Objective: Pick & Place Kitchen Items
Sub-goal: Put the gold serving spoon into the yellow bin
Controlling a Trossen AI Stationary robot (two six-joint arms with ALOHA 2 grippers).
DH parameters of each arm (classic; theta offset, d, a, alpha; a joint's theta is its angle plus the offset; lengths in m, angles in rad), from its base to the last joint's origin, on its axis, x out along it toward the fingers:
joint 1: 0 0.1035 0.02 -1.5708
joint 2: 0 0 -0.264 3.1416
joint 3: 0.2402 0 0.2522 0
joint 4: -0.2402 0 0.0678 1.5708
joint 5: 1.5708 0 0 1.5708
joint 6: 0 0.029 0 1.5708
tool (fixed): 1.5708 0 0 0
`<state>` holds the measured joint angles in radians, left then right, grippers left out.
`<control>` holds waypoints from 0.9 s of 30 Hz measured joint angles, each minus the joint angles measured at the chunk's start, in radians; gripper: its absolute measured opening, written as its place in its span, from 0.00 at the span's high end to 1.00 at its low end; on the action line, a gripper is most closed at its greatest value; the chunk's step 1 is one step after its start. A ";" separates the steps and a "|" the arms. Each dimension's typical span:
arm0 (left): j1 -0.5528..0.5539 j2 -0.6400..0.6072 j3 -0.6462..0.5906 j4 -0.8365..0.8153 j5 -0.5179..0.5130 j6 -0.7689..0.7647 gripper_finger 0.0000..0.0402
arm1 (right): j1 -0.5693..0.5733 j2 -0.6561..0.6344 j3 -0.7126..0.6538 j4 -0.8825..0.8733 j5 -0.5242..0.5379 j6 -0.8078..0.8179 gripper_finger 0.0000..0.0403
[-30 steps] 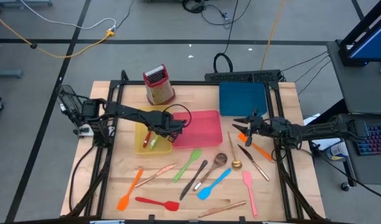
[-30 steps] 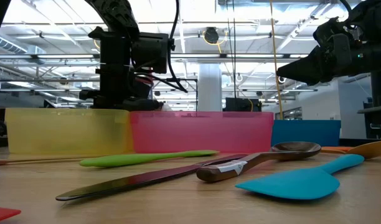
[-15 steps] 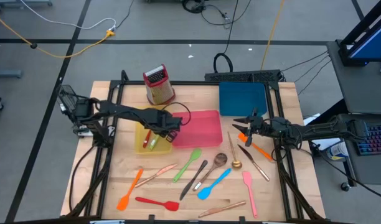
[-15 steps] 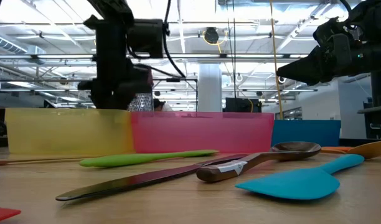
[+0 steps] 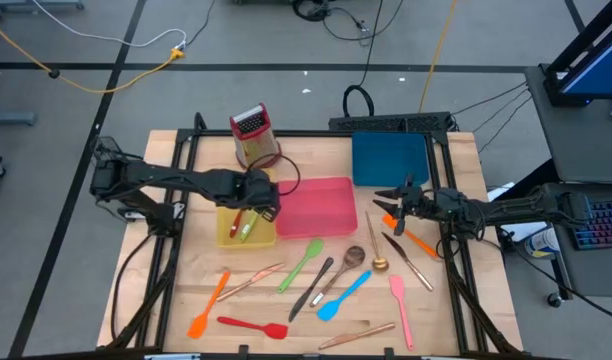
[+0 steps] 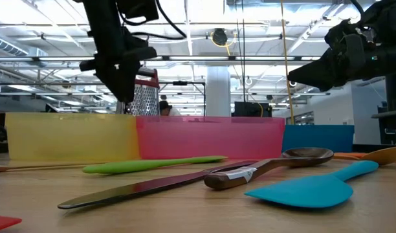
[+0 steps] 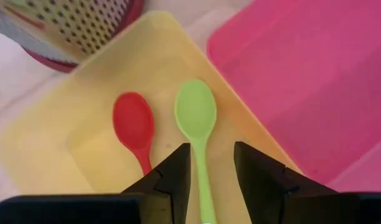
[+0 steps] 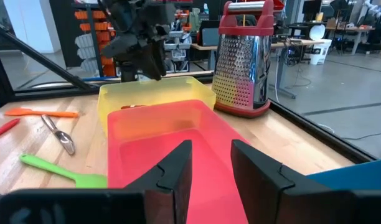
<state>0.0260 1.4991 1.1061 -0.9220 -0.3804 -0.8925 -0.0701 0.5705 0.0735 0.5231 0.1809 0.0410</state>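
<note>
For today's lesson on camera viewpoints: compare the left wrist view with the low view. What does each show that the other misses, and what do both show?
Only the left wrist view shows the inside of the yellow tray, where a red spoon and a green spoon lie side by side, with the left gripper above them, jaws open and empty.

Only the low view shows utensils on the table in front of the trays: a blue spatula, a wooden spoon, a green spatula, plus the blue tray.

Both show the yellow tray, the pink tray and the box grater.

A robotics lab or workshop: ceiling trusses (image 6: 250, 29) across the frame's top, shelving (image 8: 84, 31) upper left, cables (image 5: 106, 70) on the floor.
</note>
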 joint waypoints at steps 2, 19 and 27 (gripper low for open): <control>-0.017 -0.006 0.000 0.009 -0.025 0.000 0.68 | 0.000 0.000 0.000 -0.007 -0.001 0.000 0.74; -0.139 -0.005 0.000 0.433 -0.047 0.239 0.68 | 0.000 0.000 0.000 -0.030 -0.002 0.079 0.74; -0.200 0.000 0.001 0.601 -0.045 0.346 0.68 | 0.000 0.000 0.000 -0.042 -0.002 0.079 0.74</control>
<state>-0.1738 1.4986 1.1069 -0.3214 -0.4255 -0.5465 -0.0703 0.5705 0.0735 0.4814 0.1787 0.1200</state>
